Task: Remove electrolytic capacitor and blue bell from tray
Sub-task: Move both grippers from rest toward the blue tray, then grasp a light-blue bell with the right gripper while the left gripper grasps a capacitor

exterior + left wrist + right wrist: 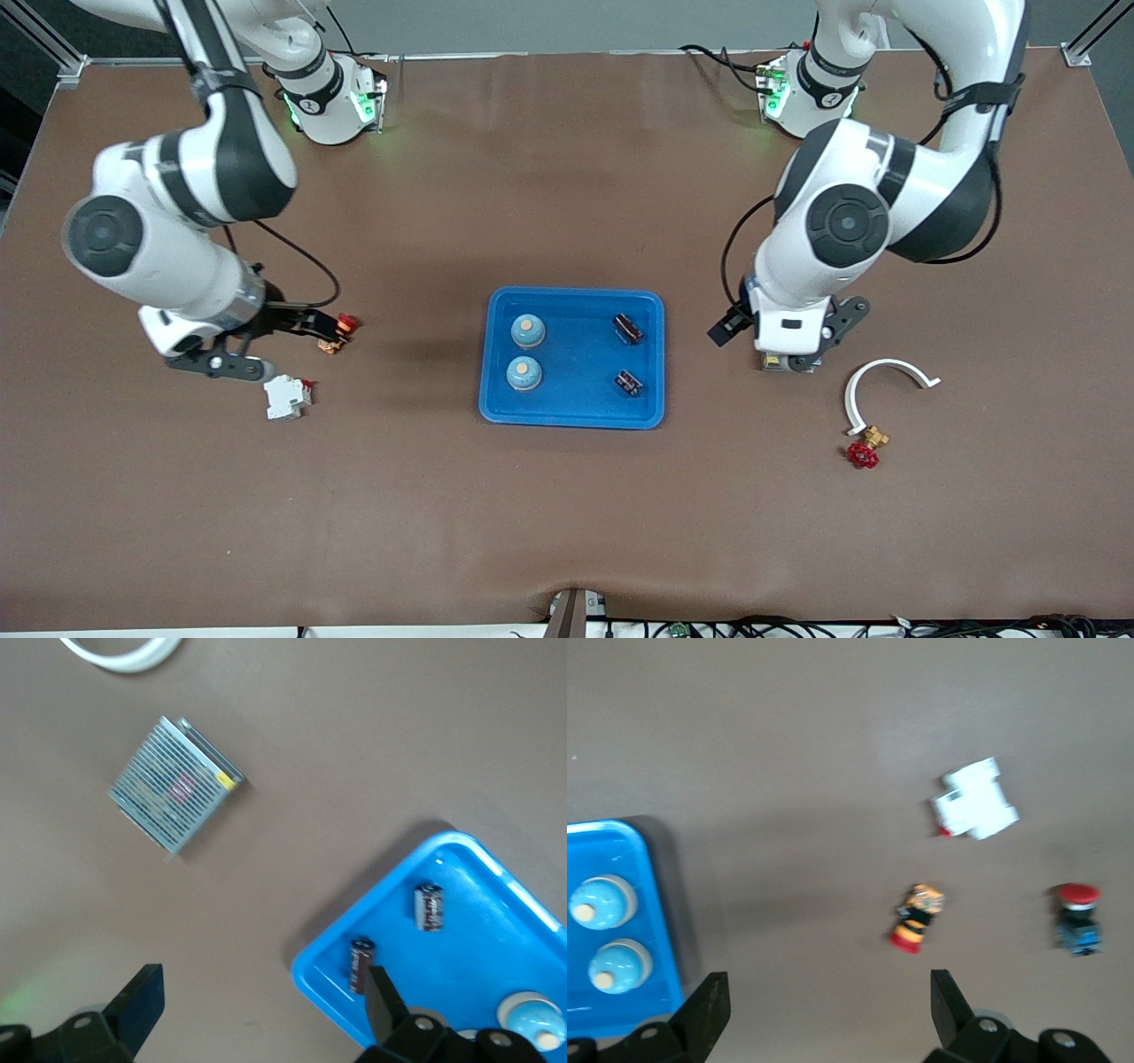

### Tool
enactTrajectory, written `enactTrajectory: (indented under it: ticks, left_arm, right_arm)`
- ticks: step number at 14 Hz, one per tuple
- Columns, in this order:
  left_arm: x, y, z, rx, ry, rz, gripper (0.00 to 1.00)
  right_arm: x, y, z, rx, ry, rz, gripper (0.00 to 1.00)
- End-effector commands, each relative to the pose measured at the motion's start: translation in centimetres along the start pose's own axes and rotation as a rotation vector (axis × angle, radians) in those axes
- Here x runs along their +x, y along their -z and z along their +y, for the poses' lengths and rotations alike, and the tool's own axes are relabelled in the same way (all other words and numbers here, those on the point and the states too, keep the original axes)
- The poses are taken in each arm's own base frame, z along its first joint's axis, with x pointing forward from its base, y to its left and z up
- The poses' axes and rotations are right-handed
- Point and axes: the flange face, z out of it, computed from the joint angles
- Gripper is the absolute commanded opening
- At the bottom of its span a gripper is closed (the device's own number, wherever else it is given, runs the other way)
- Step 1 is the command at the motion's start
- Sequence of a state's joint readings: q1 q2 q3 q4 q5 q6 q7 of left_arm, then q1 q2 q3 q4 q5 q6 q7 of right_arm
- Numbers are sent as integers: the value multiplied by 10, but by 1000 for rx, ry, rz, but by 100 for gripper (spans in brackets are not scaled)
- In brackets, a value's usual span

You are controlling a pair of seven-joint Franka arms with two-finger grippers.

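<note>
No lettering can be read anywhere (the capacitors [429, 907] carry markings too small to tell).

Toward the right arm's end of the tabletop [567, 532] you have a white breaker module [286, 396], a small orange-and-red switch [335, 338] farther from the front camera, and a blue-bodied red pushbutton [1079, 918] near them. Toward the left arm's end lie a finned metal box [174, 783], a white curved clip [877, 386] and a red-handled brass valve [867, 448], nearest the front edge.

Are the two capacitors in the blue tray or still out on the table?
In. Both capacitors lie inside the blue tray, toward the left arm's end, with two bells beside them.
</note>
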State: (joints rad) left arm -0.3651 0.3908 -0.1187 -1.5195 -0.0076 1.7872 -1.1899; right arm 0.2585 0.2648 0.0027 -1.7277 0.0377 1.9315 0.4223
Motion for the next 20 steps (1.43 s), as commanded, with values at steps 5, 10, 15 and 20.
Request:
enactTrajectory:
  ticks: [5,10,15,20]
  left_arm:
    - [-56,-62,56,-18,124,-33,100]
    - [-88,-99,76,-18,166,-75,100]
    - [-114,-143,101,-78,257,-63,100]
    - [-113,-172,94,-48,271,-60,100]
  right_arm:
    - [-53,-61,-112,7,8,17,100]
    - [-90,-115,-155,40,-55,48,100]
    - [-122,-164,-218,76,-94,83,100]
    - [-129,-204,-259,55,-124,78,100]
